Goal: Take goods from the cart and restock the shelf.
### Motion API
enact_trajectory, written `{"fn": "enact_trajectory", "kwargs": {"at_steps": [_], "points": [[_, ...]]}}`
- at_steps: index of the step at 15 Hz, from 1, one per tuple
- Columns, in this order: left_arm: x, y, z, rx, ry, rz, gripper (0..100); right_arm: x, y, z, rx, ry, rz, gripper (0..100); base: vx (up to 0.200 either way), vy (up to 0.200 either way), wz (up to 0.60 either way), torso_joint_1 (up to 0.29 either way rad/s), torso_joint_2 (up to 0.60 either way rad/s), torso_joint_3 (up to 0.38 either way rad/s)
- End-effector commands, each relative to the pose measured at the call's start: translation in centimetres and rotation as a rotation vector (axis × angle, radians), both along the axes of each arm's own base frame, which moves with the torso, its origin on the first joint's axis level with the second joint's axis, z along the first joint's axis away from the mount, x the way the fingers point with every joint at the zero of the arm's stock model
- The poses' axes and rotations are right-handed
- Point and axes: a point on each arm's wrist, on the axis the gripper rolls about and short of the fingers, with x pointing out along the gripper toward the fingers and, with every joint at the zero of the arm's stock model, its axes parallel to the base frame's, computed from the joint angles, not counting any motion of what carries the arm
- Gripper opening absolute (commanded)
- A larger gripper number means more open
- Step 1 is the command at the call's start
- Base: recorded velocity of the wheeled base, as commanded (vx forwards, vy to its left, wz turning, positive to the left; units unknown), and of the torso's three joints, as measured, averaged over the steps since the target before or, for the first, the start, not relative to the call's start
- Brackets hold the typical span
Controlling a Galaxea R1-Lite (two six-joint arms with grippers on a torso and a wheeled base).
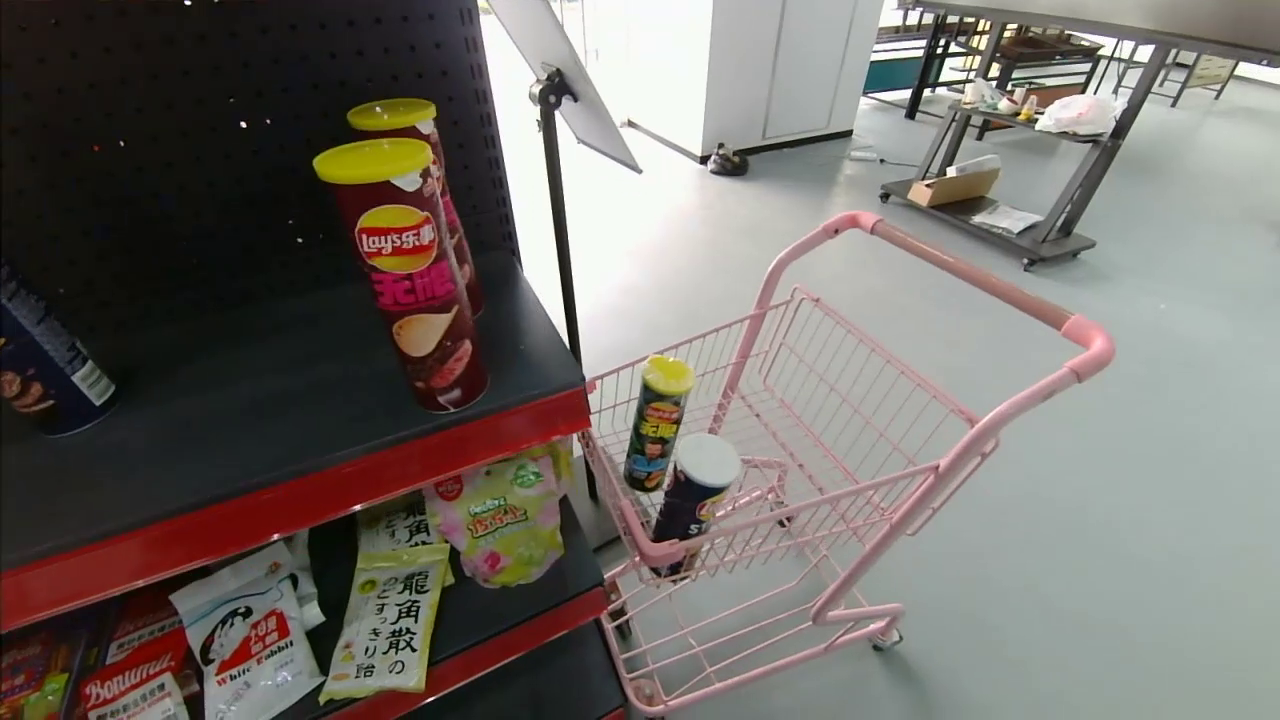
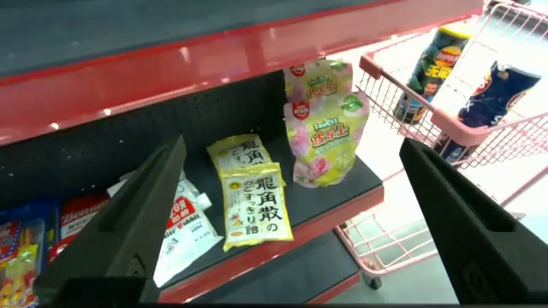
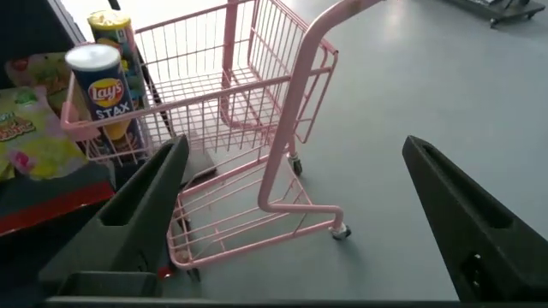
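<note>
You are lining up a pick from the cart (image 1: 985, 270), right of centre in the head frame. The white-lidded can (image 1: 695, 490) and the yellow-lidded can (image 1: 657, 425) are standing upright in its corner next to the shelf (image 1: 300, 400). The white-lidded one looks nearer, so be closing around its body below the lid, keeping the fingers off the wire rim. The right gripper (image 3: 295, 145) is spread wide and empty, facing the cart. The left gripper (image 2: 293, 150) is gaping just as wide — holding nothing — facing the snack bags (image 2: 248, 201) on the lower shelf.
</note>
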Motion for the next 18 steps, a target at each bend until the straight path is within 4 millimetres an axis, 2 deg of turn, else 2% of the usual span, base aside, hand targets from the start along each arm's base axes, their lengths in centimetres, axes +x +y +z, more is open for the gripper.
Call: {"fn": "enact_trajectory", "kwargs": {"at_steps": [1,10,13,14,15,16,17,18], "points": [[0.0,0.0,0.0,0.000,0.001,0.000,100,0.0,0.0,0.0,0.001,0.000,0.002,100,0.000,0.000,0.00,-0.178,0.49,0.315],[0.0,0.0,0.0,-0.001,0.000,0.000,100,0.0,0.0,0.0,-0.005,0.000,0.003,100,0.000,0.000,0.00,-0.162,0.53,0.368],[0.0,0.0,0.0,-0.001,0.001,0.000,100,0.0,0.0,0.2,-0.031,0.007,0.028,100,0.000,0.000,0.00,-0.046,0.21,0.157],[0.0,0.0,0.0,0.000,0.001,0.000,100,0.0,0.1,3.4,-0.030,-0.009,0.109,100,0.000,0.000,0.00,-0.012,0.07,0.051],[0.0,0.0,0.0,0.000,0.001,0.002,100,2.5,0.3,9.5,0.034,0.058,0.151,100,0.000,0.000,0.00,0.000,0.00,0.000],[0.0,0.0,0.0,0.000,0.001,0.005,100,5.2,0.4,13.9,0.115,0.077,0.163,100,0.000,0.000,0.00,0.000,0.00,0.000],[0.0,0.0,0.0,0.000,0.001,0.005,100,7.6,0.7,16.1,0.109,0.098,0.219,100,0.000,0.000,0.00,0.000,0.00,0.000],[0.0,0.0,0.0,0.002,0.001,0.005,100,11.9,1.9,16.9,0.053,0.144,0.329,100,0.000,0.000,0.00,0.000,0.00,0.000]]}}
